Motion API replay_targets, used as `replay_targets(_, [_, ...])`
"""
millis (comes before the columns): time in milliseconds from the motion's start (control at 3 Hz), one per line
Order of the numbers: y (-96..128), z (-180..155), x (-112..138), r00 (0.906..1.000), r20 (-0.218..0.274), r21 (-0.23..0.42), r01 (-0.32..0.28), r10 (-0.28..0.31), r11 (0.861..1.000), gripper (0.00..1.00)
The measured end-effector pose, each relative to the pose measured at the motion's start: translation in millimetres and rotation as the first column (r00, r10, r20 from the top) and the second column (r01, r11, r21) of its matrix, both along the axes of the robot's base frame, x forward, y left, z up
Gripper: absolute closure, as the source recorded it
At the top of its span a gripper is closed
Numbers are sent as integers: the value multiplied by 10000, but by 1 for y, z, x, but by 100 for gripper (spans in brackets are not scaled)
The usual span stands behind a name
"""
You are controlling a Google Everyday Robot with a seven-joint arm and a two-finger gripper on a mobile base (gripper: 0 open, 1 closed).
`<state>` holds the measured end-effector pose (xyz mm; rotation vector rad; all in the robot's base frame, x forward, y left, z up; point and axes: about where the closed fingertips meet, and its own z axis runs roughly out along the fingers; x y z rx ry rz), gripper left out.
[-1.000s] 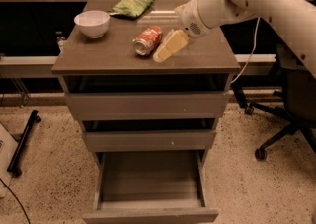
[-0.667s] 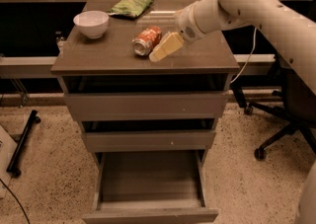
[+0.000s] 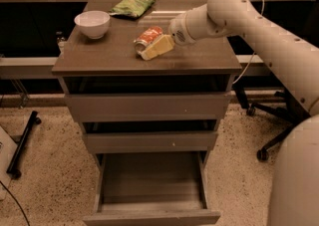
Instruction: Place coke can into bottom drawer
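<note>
The bottom drawer (image 3: 149,182) stands pulled out toward the near side, below two shallower drawers and the worktop (image 3: 109,58). The arm (image 3: 269,31) reaches in from the right, and its gripper (image 3: 157,47) sits low over the worktop's middle, just beside the can's near-right flank; the jaws are apart. The can (image 3: 149,37) lies on its side, long axis running near-left to far-right, one silver end facing near-left, right of the bowl (image 3: 92,23).
</note>
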<state>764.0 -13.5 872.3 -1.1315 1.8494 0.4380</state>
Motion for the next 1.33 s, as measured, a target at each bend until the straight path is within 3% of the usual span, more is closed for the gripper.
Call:
replay_targets(667, [36,-29,37,9987,-349,410,-364,378,9985,0])
replay_targets(1000, [47,-36,47,9976,-572,463,-373,400,9982,18])
replay_targets(1333, [45,-28,43,9980,-499,396,-381,401,9985,41])
